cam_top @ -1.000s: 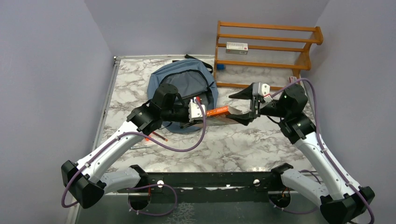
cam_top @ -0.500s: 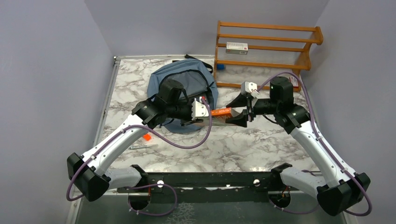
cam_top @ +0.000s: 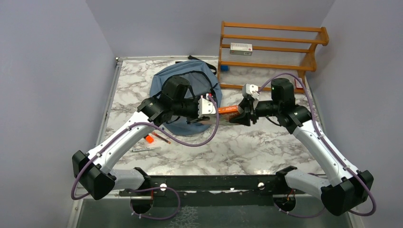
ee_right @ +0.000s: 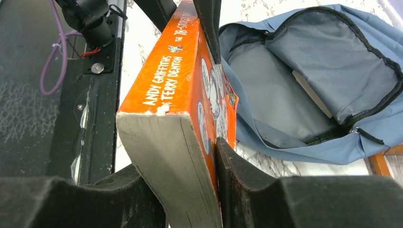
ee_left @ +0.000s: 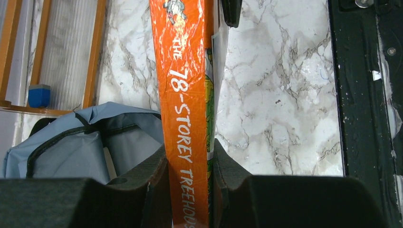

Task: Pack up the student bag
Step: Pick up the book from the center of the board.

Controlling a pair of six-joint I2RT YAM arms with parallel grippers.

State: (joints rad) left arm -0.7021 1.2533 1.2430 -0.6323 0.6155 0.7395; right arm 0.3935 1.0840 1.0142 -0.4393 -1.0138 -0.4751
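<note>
Top external view: the marble-patterned desk (cam_top: 266, 142) carries the student bag (cam_top: 190, 71) at its far left-centre, lying flat with its zip undone. In the right wrist view its mouth gapes towards the arms, showing the grey lining. An orange paperback book (cam_top: 228, 110) is held clear of the desk just beside the bag's right edge, between the two arms. The left tool (ee_left: 190, 156) is clamped across the book's spine end. The right tool (ee_right: 185, 161) has its jaws around the opposite end but still closing, so I don't record it as gripping yet. I judge the step in hand to be a handover of the book at the bag's opening, with the book not yet inside. Once the right tool has gripped, the next move calls for one tool to release. The other must then angle the book's leading edge under the soft upper flap and slide it in without pushing the fabric shut.
</note>
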